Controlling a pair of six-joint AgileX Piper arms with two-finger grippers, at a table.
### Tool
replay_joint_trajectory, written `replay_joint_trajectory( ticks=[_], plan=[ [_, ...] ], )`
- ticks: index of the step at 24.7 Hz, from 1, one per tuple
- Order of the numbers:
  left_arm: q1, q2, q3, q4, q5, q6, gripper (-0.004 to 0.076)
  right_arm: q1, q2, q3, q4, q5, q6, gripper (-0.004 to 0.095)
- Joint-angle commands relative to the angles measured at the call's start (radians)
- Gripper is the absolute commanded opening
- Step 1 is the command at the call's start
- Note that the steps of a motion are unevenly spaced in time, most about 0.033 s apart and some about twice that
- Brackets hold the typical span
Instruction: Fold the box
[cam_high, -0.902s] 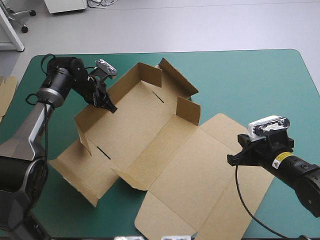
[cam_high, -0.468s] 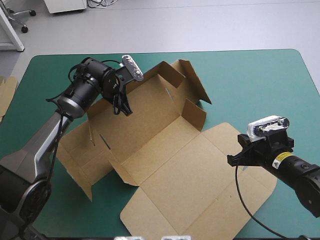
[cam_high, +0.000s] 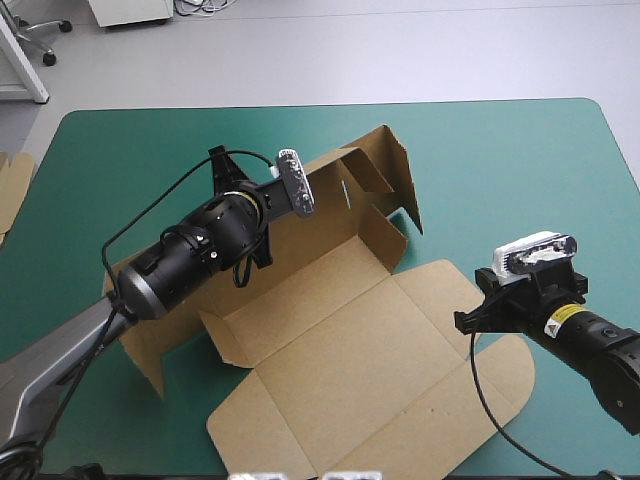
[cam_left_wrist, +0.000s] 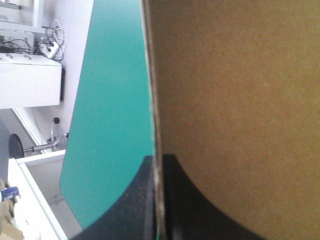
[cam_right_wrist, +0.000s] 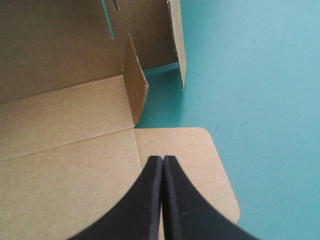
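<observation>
1. There is one box, a single cut brown sheet lying across the middle and near part of the table. Its lid lies flat towards the near edge and has rounded corners.
2. There are two grippers. The right gripper is over the lid's far right rounded corner, just inside the edge. Its two black fingers are pressed together into one pointed arch with nothing between them. Whether they touch the board cannot be told.
3. Ahead of the right gripper, where the lid meets the box's floor, one small flap stands upright. Bare teal-green cover lies just beside it.
4. The left arm reaches across the left part of the box from the table's left side. In its wrist view, the left gripper has its two fingers clamped on the box. A thin edge of board runs between them, with brown board filling one side and teal-green cover the other.
5. Beyond the left arm, the far wall is raised and leans up off the table. One narrow slot is cut in it.
6. At the table's left edge, well apart from the box, one more piece of board shows.
</observation>
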Motion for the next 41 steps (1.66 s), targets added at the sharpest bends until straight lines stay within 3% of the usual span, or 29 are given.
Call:
replay_joint_trajectory(
  ticks=[1, 13, 25, 31, 35, 37, 41],
  plan=[
    [-0.031, -0.082, 0.039, 0.117, -0.105, -0.067, -0.0015, -0.004, 0.001, -0.036, 0.004, -0.06, -0.008, -0.0019],
    [-0.217, -0.128, 0.214, 0.186, -0.173, -0.064, -0.0015, -0.004, 0.001, -0.036, 0.003, -0.042, -0.009, -0.0018],
    [-0.237, -0.235, 0.323, 0.104, -0.162, -0.093, -0.0015, -0.004, 0.068, -0.161, -0.011, -0.073, 0.041, -0.0019],
    [-0.237, -0.235, 0.369, 0.09, -0.169, -0.082, -0.0015, -0.011, 0.331, -0.447, -0.016, 0.111, 0.097, -0.0019],
    [-0.237, -0.235, 0.369, 0.1, -0.175, -0.082, -0.0015, -0.079, 0.487, -0.664, 0.007, 0.256, 0.084, -0.0019],
    [-0.237, -0.235, 0.369, 0.1, -0.178, -0.082, -0.0015, -0.122, 0.54, -0.743, 0.066, 0.301, 0.04, -0.0019],
    [-0.237, -0.235, 0.369, 0.102, -0.192, -0.095, -0.0015, -0.258, 0.662, -0.867, 0.358, 0.381, -0.129, -0.0019]
  ],
)
